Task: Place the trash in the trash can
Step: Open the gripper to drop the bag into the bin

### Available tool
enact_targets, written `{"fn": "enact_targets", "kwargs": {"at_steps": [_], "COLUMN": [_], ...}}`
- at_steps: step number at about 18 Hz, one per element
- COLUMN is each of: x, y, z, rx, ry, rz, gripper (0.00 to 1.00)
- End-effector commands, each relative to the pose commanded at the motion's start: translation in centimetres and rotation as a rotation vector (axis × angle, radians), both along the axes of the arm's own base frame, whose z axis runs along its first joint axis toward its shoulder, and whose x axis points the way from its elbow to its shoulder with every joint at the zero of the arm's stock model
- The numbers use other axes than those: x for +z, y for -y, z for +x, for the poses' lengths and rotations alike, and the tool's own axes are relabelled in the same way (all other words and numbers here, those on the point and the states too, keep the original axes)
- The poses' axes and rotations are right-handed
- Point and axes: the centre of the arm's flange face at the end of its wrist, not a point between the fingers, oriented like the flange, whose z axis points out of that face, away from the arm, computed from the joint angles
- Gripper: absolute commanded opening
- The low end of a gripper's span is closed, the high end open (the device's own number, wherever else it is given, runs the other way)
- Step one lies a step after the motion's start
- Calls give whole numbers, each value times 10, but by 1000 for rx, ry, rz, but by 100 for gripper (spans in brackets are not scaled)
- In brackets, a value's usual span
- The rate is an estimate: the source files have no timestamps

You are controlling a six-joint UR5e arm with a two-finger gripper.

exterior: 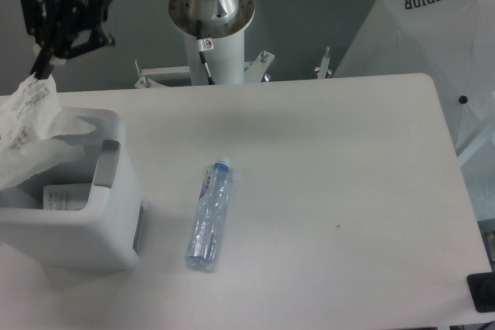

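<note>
One white table (325, 160) carries everything here, and places below are given from the trash can (73, 214), the white boxy bin with a grey side panel that sits at the table's left edge. Far to its right, past the table's corner, leans a white umbrella (433, 44) printed SUPERIOR. Behind and to the right of the bin stands the arm's round base (211, 7) on a white post. Nothing lies between the bin and the bottle (210, 214), a small clear one with a blue-purple label, lying flat just right of the bin, cap pointing away. The wrinkly clear plastic bag (27, 125) droops over the bin's back left rim, partly inside. Above it the gripper (42, 63) pinches the bag's top corner, fingers nearly closed.
</note>
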Motion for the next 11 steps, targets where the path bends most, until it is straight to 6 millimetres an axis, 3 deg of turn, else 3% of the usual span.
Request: {"fn": "enact_targets", "kwargs": {"at_steps": [4, 5, 7, 9, 11], "x": [-11, -13, -16, -14, -9], "y": [-4, -5, -7, -8, -10], "z": [1, 0, -2, -4, -6], "rx": [-4, -4, -6, -8, -1], "ry": [13, 16, 16, 7, -2], "rz": [-18, -22, -25, -16, -2], "gripper": [6, 13, 36, 81, 93]}}
